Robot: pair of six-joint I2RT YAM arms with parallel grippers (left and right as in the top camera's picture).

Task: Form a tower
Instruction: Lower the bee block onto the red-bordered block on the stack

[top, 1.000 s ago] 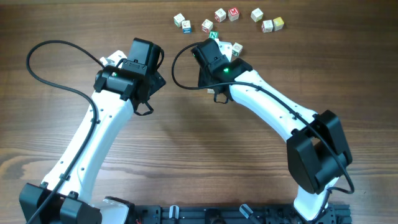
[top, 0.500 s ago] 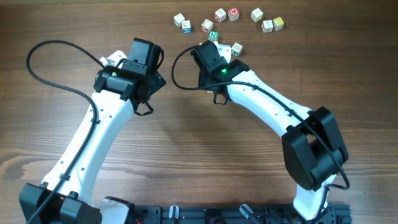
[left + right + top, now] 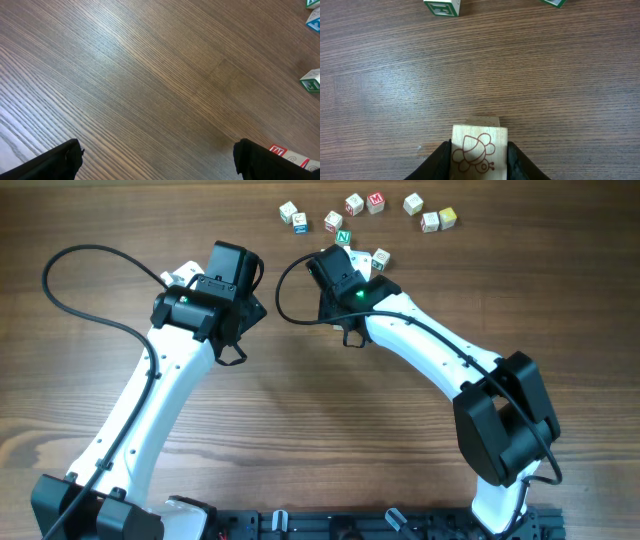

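my right gripper (image 3: 479, 156) pinches top cube of tower (image 3: 479, 142), fingers (image 3: 441, 159) pressed on both sides. bee drawing faces up, and pale edge of lower cube shows behind. tower stands on wood table (image 3: 390, 80). green-lettered cubes (image 3: 442, 7) lie apart, further out. my left gripper (image 3: 157, 157) spread wide above table. i see scattered cubes (image 3: 375, 202) near far edge.

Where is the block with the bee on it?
The bee block is at the bottom middle of the right wrist view, between the right gripper's fingers, sitting on another pale block.
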